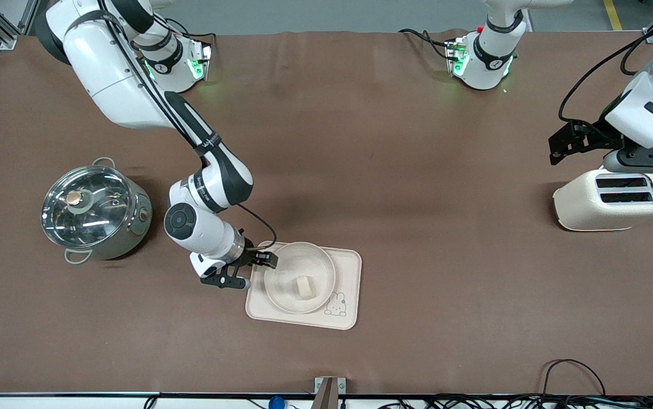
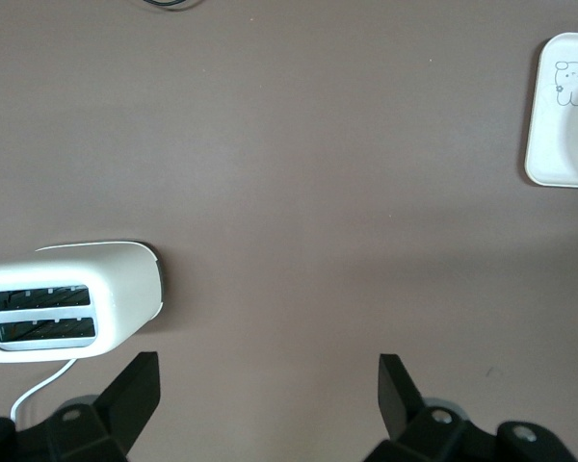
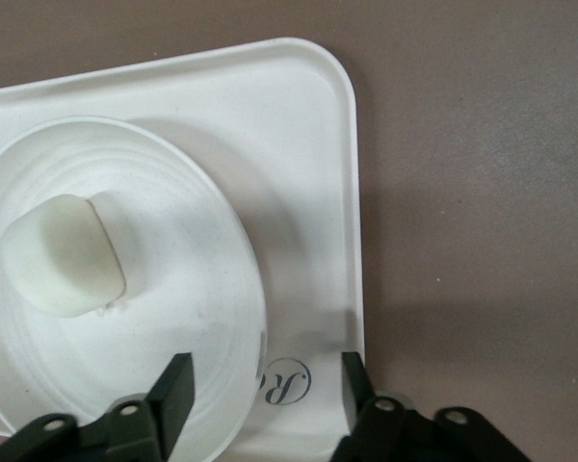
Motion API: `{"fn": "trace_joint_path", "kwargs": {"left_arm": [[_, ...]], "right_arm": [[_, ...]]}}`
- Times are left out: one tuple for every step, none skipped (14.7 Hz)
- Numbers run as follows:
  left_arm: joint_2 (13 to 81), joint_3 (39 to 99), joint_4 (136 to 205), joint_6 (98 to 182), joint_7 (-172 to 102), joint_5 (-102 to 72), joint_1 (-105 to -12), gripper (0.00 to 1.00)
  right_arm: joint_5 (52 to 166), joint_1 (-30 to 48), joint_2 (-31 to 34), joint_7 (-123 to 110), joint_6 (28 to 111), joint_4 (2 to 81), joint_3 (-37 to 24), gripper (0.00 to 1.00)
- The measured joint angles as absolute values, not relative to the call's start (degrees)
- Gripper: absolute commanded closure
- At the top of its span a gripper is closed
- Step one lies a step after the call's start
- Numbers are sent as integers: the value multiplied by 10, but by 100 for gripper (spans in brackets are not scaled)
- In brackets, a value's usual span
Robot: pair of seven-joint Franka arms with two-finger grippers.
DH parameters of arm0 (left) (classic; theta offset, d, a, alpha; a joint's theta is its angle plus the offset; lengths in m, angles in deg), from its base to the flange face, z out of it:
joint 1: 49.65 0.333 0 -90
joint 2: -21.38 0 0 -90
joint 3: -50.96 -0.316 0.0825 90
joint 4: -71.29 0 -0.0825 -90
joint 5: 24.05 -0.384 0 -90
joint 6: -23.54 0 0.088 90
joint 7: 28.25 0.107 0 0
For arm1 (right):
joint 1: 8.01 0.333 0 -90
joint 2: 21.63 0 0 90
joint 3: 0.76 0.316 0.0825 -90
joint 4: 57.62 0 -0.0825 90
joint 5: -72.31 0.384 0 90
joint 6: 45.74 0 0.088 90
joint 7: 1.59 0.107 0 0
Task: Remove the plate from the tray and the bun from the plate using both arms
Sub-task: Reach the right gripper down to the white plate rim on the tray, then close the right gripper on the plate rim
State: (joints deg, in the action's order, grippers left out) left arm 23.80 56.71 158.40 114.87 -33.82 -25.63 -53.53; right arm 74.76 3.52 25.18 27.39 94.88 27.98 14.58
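Observation:
The cream tray [image 1: 350,267] with a rabbit drawing lies near the table's front edge. The round plate [image 1: 283,295] sits on it, and the small pale bun [image 1: 305,287] rests in the plate. My right gripper [image 1: 266,260] is open and low at the plate's rim, on the side toward the right arm's end. In the right wrist view the gripper [image 3: 265,385] straddles the rim of the plate [image 3: 173,250], one finger over the plate's inside and one at the edge of the tray [image 3: 299,144]; the bun [image 3: 63,255] lies apart from it. My left gripper [image 1: 559,147] waits open and empty above the table beside the toaster.
A cream two-slot toaster [image 1: 613,199] stands at the left arm's end and also shows in the left wrist view [image 2: 67,298]. A steel pot with a glass lid [image 1: 94,211] stands at the right arm's end. Cables lie along the front edge [image 1: 570,375].

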Motion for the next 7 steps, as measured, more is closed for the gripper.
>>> {"fn": "trace_joint_path", "kwargs": {"left_arm": [[238,567,1584,1149,-338,-256,-535,0],[238,567,1584,1149,-338,-256,-535,0],[238,567,1584,1149,-338,-256,-535,0],[238,567,1584,1149,-338,-256,-535,0],[238,567,1584,1149,-338,-256,-535,0],[238,567,1584,1149,-338,-256,-535,0],[238,567,1584,1149,-338,-256,-535,0]], "right_arm": [[747,35,256,276,951,277,145,52],[747,35,261,279,958,274,145,53],[746,35,267,281,969,272,145,54],[746,35,273,282,979,270,145,56],[746,35,280,286,986,265,145,59],[746,35,287,290,988,258,145,66],[746,35,293,294,988,251,145,77]]}}
